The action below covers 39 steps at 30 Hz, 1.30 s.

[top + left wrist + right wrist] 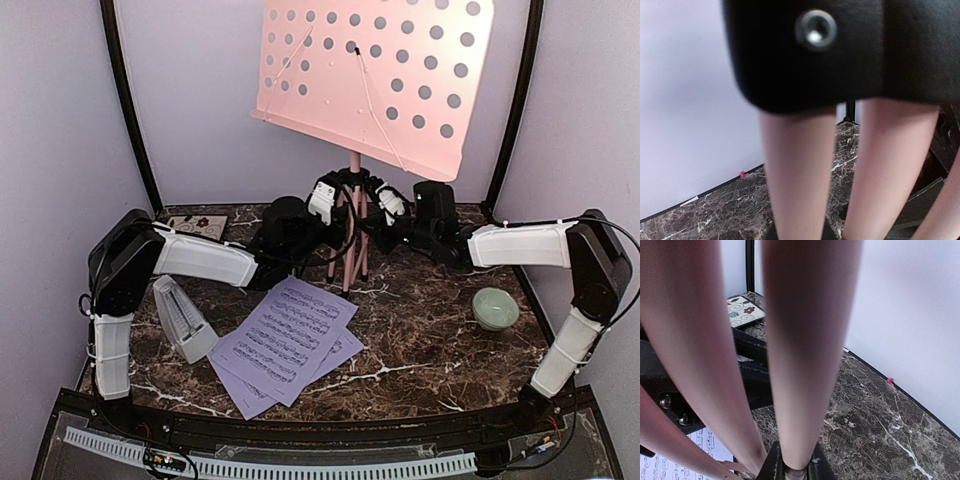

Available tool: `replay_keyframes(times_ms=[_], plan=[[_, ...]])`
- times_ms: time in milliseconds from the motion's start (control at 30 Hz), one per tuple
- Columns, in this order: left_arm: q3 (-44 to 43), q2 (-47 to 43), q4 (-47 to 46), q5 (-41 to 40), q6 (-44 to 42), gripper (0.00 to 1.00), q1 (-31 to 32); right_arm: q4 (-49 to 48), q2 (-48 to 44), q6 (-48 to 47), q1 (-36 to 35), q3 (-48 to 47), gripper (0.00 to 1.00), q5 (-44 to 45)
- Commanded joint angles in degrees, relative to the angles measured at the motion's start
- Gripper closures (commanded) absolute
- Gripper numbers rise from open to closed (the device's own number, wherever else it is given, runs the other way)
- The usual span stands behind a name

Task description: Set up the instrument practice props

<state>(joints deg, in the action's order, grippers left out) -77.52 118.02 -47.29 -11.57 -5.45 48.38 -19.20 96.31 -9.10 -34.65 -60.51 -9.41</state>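
The pink perforated music stand (pixel 375 75) stands upright at the back of the table, its tripod legs (pixel 350 255) hanging close together. My left gripper (pixel 340 212) reaches in from the left and is shut on one pink leg (pixel 797 170), under the black hub (pixel 840 50). From the right, my right gripper (pixel 368 218) is shut on another leg (pixel 805 365), its fingertips (pixel 815 471) hugging it. Two lavender sheet-music pages (pixel 285 340) lie overlapped on the table in front. The white-grey metronome (pixel 183 318) stands to their left.
A pale green bowl (pixel 496 308) sits at the right of the marble table (pixel 420 330). A floral tile (pixel 195 225) lies at the back left corner. Lavender walls close in the back and both sides.
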Motion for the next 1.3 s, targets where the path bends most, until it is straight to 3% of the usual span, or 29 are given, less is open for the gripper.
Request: replay_keyframes(times_ms=[0, 667, 1267], plan=[[-2.41, -2.32, 5.99, -3.61, -3.76, 1.00, -3.64, -1.34, -3.36, -2.01, 6.32, -0.13, 1.00, 5.12], [-3.84, -1.83, 6.64, -5.16, -8.58, 1.00, -6.79, 2.90, -1.43, -6.44, 13.80, -7.87, 1.00, 4.61], [-0.91, -3.60, 6.02, -9.84, -15.47, 1.00, -9.34, 3.19, 4.87, -10.05, 14.76, -12.94, 1.00, 3.17]])
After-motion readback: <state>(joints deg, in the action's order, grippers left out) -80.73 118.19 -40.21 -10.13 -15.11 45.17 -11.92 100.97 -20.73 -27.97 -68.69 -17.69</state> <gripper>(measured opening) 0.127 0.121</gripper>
